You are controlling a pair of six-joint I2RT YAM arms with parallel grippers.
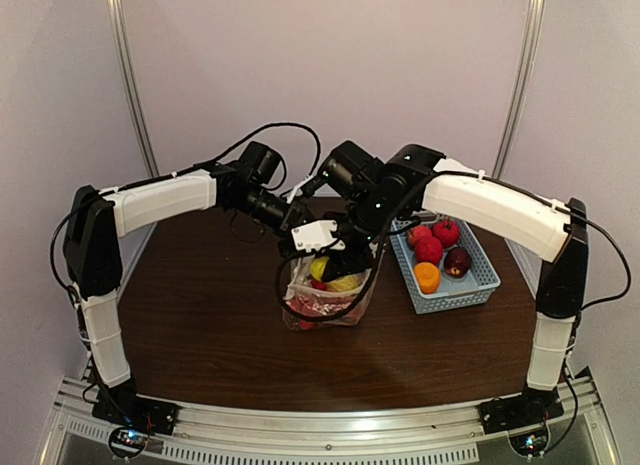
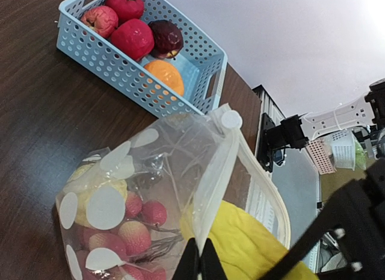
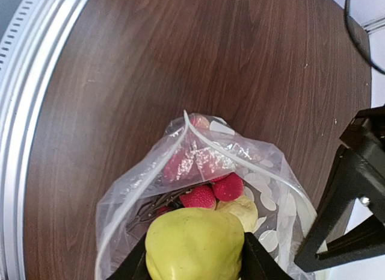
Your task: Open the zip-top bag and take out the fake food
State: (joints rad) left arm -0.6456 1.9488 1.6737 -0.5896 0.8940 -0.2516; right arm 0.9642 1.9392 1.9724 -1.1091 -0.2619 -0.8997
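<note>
The zip-top bag [image 1: 322, 307] stands open at the table's middle, holding a cluster of small red lychee-like fruits [image 2: 135, 232] and a pale yellow fruit [image 3: 248, 209]. My left gripper [image 2: 201, 259] is shut on the bag's white zip strip [image 2: 218, 171] and holds the rim up. My right gripper [image 3: 194, 259] is shut on a large yellow-green fruit [image 3: 195, 244], held in the bag's open mouth [image 3: 198, 150]. That fruit also shows in the top view [image 1: 346, 282] and in the left wrist view [image 2: 252, 247].
A light-blue basket [image 1: 478, 285] stands right of the bag with red fruits [image 1: 430, 247], an orange one [image 1: 427, 276] and a dark purple one [image 1: 457, 261]. It also shows in the left wrist view [image 2: 120, 69]. The left arm's gripper body [image 3: 355, 196] is close beside the bag.
</note>
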